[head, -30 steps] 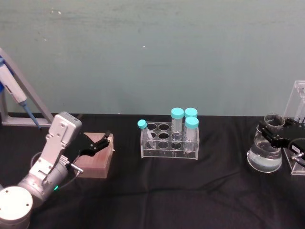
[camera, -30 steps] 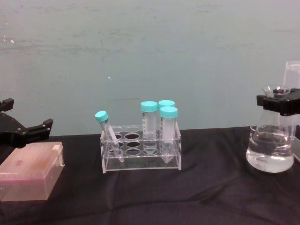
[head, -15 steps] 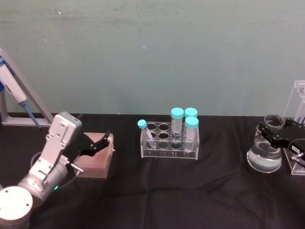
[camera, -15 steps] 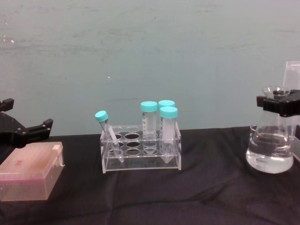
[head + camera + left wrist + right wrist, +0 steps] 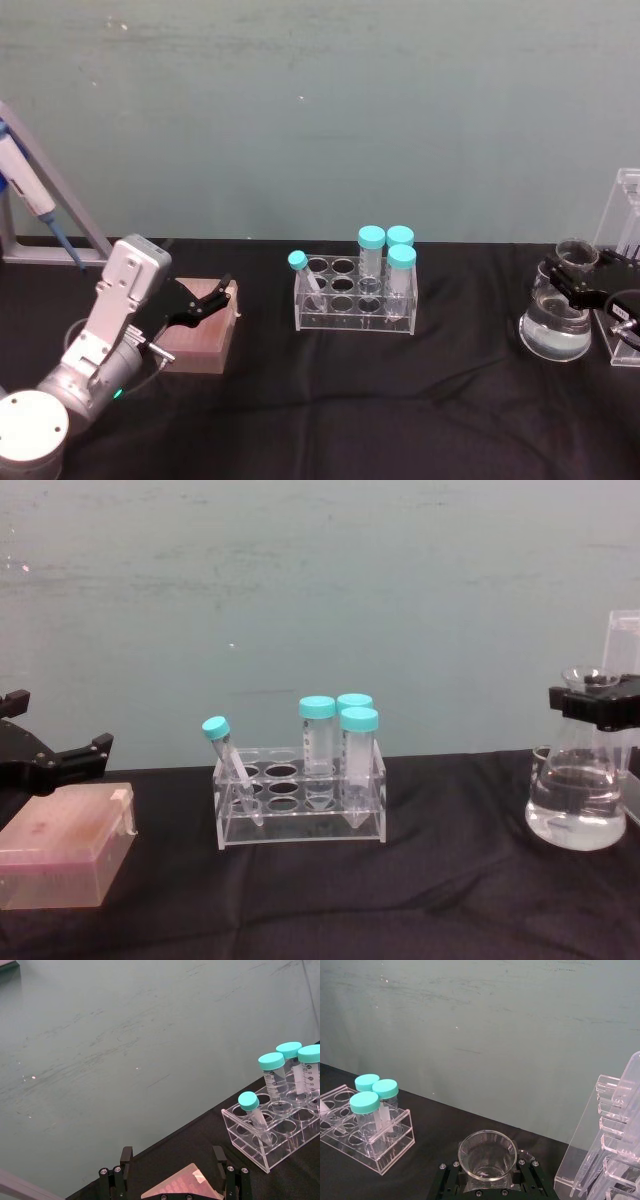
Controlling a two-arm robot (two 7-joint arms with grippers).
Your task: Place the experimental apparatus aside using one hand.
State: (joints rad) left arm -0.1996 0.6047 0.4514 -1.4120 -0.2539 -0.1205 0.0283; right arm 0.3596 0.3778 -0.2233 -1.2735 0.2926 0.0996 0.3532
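Taking the tube rack (image 5: 356, 293) at the middle of the black table (image 5: 330, 420) as our landmark, we start well to its left. There our left gripper (image 5: 208, 301) hangs just above the pink tip box (image 5: 200, 330), its fingers spread wide with nothing between them, as the left wrist view shows (image 5: 172, 1170). Behind it, farther left of the rack, a blue pipette (image 5: 28, 195) leans on a grey stand.

The rack itself holds three capped tubes upright at its right end and one tilted tube at its left end.

Well to the right of the rack, our right gripper (image 5: 572, 283) is clamped around the neck of the conical flask (image 5: 556, 322), which holds clear liquid. From the chest view (image 5: 585, 800) we cannot tell whether its base rests on the cloth or sits just clear of it. Just beyond the flask, farther right again, stands a clear acrylic stand (image 5: 628, 270).

We judge the task under way: the flask is gripped near the table's right edge, but not let go.
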